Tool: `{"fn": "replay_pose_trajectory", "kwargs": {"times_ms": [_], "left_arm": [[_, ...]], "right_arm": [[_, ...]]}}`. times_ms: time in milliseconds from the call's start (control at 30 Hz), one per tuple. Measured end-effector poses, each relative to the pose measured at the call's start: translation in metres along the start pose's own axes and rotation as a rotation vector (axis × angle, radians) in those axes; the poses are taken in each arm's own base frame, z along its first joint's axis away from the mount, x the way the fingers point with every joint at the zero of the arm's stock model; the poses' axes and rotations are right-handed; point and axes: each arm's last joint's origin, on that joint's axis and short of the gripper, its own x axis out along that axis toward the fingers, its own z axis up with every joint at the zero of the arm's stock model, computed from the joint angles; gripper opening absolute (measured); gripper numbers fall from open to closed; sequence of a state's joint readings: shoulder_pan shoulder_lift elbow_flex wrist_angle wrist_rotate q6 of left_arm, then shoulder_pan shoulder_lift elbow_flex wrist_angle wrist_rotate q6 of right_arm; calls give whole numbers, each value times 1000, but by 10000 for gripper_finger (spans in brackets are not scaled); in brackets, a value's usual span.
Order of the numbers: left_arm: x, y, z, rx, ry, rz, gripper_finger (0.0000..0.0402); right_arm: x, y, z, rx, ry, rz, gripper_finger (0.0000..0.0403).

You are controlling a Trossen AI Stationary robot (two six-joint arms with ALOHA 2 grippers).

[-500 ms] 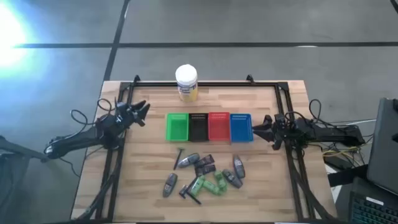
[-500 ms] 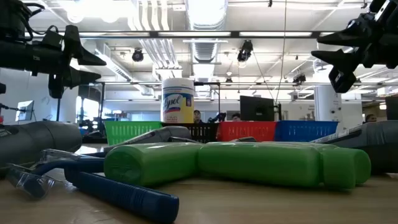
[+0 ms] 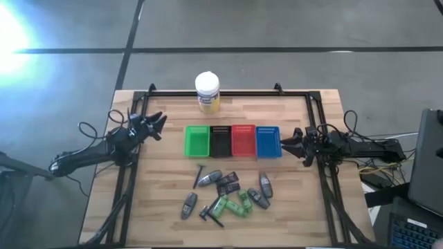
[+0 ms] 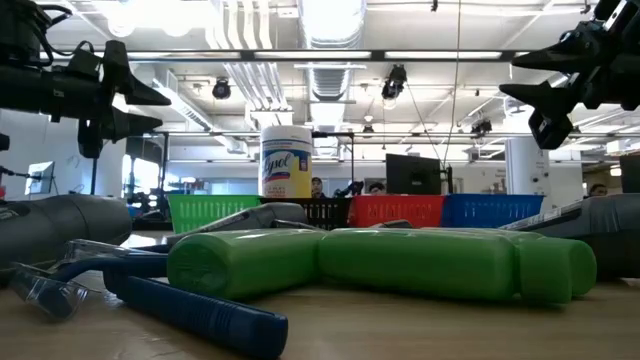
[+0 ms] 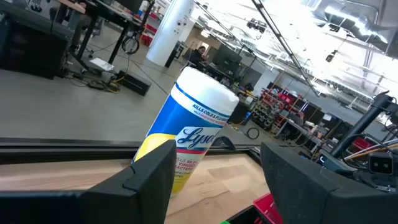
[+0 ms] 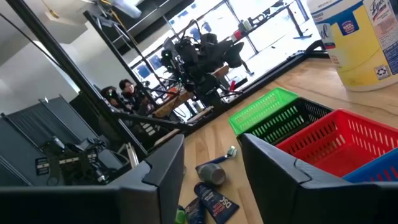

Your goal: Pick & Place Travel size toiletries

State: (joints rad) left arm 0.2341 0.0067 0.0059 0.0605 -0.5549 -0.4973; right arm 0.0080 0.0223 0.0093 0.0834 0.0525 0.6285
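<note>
The travel size toiletries point(image 3: 225, 194) lie in a loose heap on the near half of the table: grey oval tubes point(image 3: 210, 179), green little bottles point(image 3: 220, 206), dark packets point(image 3: 228, 183) and thin razors point(image 3: 199, 174). In the low view the green bottles point(image 4: 380, 262) lie on their sides up close. My left gripper point(image 3: 158, 123) hovers open over the table's left edge, well above the wood point(image 4: 140, 105). My right gripper point(image 3: 289, 143) hovers open at the right, just beside the blue basket point(image 3: 268, 141). Neither touches anything.
Four mesh baskets stand in a row at mid-table: green point(image 3: 196, 141), black point(image 3: 220, 140), red point(image 3: 243, 140) and blue. A white-lidded yellow jar point(image 3: 207, 92) stands at the far edge, straight ahead of the left gripper point(image 5: 189, 134). A black frame rail point(image 3: 228, 93) borders the table.
</note>
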Motion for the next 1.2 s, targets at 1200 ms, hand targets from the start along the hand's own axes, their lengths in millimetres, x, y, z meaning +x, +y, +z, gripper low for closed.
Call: {"fn": "replay_pose_trajectory", "kwargs": {"times_ms": [1200], "left_arm": [[0, 0, 0, 0, 0, 0, 239]], "right_arm": [[-1, -5, 5, 458, -187, -145, 164]]}}
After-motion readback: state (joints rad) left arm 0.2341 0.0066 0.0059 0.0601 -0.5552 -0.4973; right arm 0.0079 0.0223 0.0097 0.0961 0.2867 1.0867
